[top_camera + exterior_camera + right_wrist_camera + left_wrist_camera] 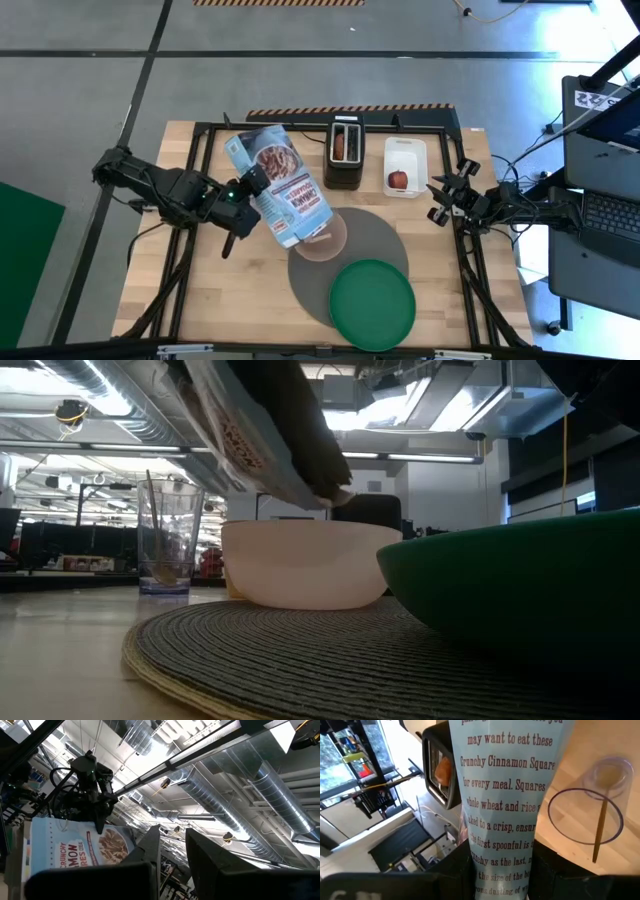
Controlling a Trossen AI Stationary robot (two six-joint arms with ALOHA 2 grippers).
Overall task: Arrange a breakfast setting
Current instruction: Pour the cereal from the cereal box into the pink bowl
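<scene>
My left gripper (250, 188) is shut on a light blue cereal box (280, 185), which is tilted with its lower end (310, 480) over the pinkish bowl (328, 240). The bowl stands on the round grey placemat (385, 240), and the green plate (372, 303) lies on the mat's near edge. The tan bagel (339, 146) sticks out of the toaster's slot. The red apple (398, 180) lies in the white tray. A thin wooden spoon (601, 827) stands in a clear glass (166, 545). My right gripper (438, 200) is open and empty at the table's right. My left gripper pinches the box between its two fingers, one on each broad face, beside the narrow printed side (501, 862). The fingers slant down from the table's left and lie across the box, about halfway along it. The box is lifted clear and slants down toward the bowl.
The black toaster (345, 165) and the white tray (407, 150) stand at the table's far side. The glass is left of the bowl and hidden under the box in the high view. Bare wood (230, 290) shows at the near left.
</scene>
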